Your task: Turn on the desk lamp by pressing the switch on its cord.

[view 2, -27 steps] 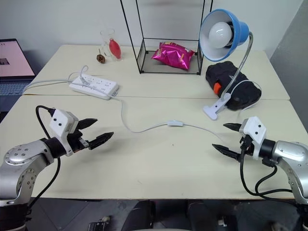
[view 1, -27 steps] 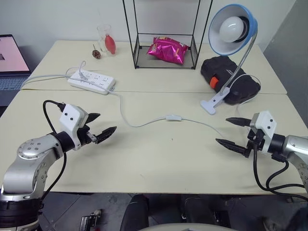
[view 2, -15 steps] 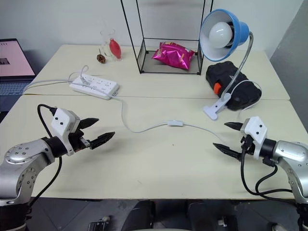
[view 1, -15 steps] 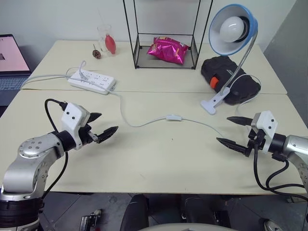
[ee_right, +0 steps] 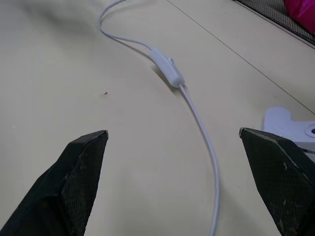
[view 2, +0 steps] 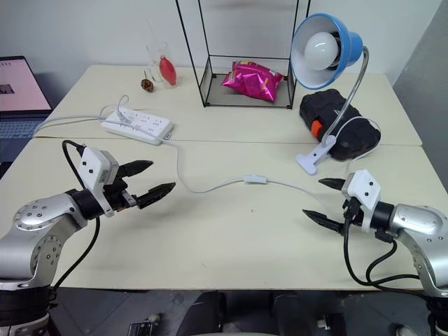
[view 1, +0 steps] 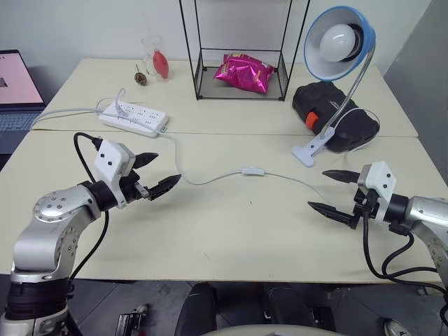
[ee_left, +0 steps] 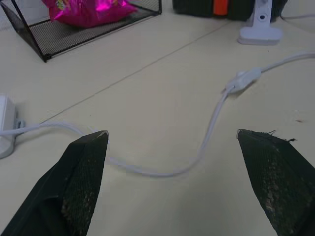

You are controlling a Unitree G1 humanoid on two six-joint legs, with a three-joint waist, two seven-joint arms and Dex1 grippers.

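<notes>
A laptop (view 1: 14, 91) is cut off at the edge.

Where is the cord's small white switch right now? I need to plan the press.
In the left eye view the small white oblong switch lies on the near beige table, about midway between the two grippers, nearer than the white clip base.

Two beige tables (view 1: 231, 231) stand pushed together, edge to edge. On them are one desk lamp (view 1: 334, 42) with a single white bulb, one cord (view 1: 203, 180) carrying one switch (view 1: 253, 170), and one power strip (view 1: 133, 117). There is one black wire rack (view 1: 241, 49) holding one pink snack bag (view 1: 243, 73), one black case (view 1: 336, 115), one clear glass (view 1: 155, 54) and one small dark object (view 1: 140, 78) beside it. One laptop (view 1: 15, 91) sits at the left edge. Two robot grippers are present: the left gripper (view 1: 155, 173) and the right gripper (view 1: 332, 192), each with two black fingers.
</notes>
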